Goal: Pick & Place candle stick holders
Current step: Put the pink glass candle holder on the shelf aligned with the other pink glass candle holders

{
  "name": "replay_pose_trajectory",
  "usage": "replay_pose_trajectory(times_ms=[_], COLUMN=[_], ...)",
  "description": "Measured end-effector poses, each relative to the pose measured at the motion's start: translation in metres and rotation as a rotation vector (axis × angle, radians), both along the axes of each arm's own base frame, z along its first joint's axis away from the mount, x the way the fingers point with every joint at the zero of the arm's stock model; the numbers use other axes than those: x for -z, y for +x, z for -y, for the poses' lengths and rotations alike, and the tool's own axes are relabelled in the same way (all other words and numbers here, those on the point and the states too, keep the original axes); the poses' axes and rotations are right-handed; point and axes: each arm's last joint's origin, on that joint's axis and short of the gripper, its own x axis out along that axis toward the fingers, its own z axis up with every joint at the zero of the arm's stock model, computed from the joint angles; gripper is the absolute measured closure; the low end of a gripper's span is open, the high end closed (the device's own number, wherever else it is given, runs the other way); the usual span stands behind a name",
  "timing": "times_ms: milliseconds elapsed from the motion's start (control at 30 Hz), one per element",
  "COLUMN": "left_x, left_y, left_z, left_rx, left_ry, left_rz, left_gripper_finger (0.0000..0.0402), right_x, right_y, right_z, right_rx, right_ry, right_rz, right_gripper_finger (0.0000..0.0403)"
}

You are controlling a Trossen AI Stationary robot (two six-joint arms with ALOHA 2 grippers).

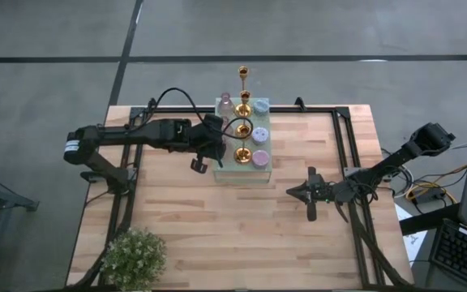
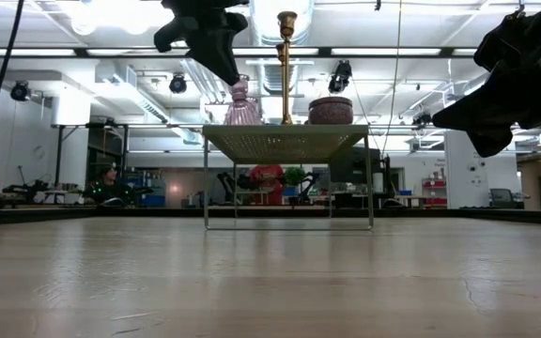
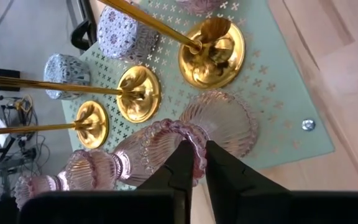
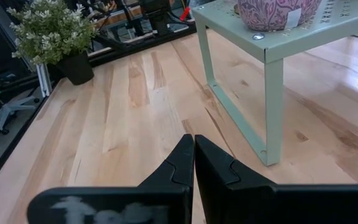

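Note:
A pale green perforated stand (image 1: pixel 250 172) at the table's middle carries the candle stick holders. There are three gold ones (image 3: pixel 211 53), three pink glass ones and lavender ones (image 3: pixel 120 31). My left gripper (image 3: pixel 196 163) reaches over the stand from the table's left. It is shut on the top of the nearest pink glass holder (image 3: pixel 219 121), which stands by its base on the stand's near end. In the low view the gripper (image 2: pixel 224 56) hangs just above that holder (image 2: pixel 242 111). My right gripper (image 1: pixel 310 195) waits shut above the table's right side, touching nothing. My left gripper pinches the pink glass holder's upper rim (image 3: pixel 197 155) between its two fingertips. The fingers slant down onto it from the table's left. The holder stays upright, its ribbed base (image 3: pixel 229 124) resting on the stand's top.
A bushy potted plant (image 1: pixel 134 258) stands at the near left corner. The stand's legs (image 4: pixel 272 106) lift its top off the wood, leaving open table in front of my right gripper (image 4: pixel 193 155). Black frame rails run along both table sides.

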Motion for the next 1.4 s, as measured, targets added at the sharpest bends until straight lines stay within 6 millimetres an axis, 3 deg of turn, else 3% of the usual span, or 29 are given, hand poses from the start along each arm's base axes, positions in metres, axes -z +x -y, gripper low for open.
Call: replay_pose_trajectory(times_ms=[300, 1400], left_x=[0.0018, -0.0019], left_y=[-0.0002, 0.0040], left_z=[-0.0006, -0.0001], left_rx=[-0.006, -0.033], left_ry=[0.016, -0.041], left_rz=[-0.018, 0.067], left_gripper_finger=[0.0329, 0.0325], right_x=[0.0000, -0.0001], right_y=[0.0000, 0.0000], right_z=[0.0000, 0.0000], right_rx=[0.000, 0.000], right_ry=[0.000, 0.003], right_rz=[0.000, 0.001], right_gripper_finger=[0.0394, 0.0394])
